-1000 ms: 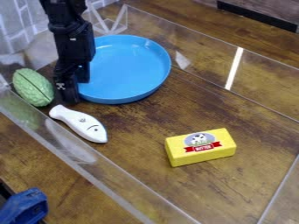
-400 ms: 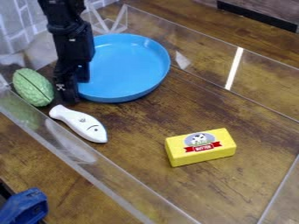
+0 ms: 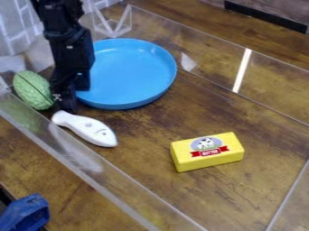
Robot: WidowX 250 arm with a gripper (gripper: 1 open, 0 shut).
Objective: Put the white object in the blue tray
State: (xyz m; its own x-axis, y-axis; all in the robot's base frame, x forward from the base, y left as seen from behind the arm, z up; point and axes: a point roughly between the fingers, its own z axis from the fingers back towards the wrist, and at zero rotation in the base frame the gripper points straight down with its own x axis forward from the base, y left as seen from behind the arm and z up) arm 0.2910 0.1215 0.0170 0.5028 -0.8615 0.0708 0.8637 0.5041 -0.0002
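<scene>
Camera view: a small elongated white fish-shaped toy [image 3: 87,130] was seen lying on a brown wood-grained table [image 3: 157,180], just below the lower-left rim of a large round shallow bright-blue plastic tray [image 3: 130,74]. Its long axis was slanted, with the tapering tail pointed to the upper left and the rounded head pointed to the lower right. The toy was placed outside the tray.

The tail end was crowded by a black robot gripper [image 3: 68,101], which was lowered from the top left between the tray and a textured green oval ball [image 3: 32,89]. Whether its fingers were apart or together could not be told, as they were bunched in dark overlap beside the tail. The left part of the tray was covered by the arm.

Along the toy's lower-left side, a pale translucent strip [image 3: 133,185] was stretched diagonally across the table. Bare wood was left to the right of the head, as far as a yellow rectangular box with a red label [image 3: 207,152]. A dark-blue plastic object was seen at the bottom left, well apart from the toy.
</scene>
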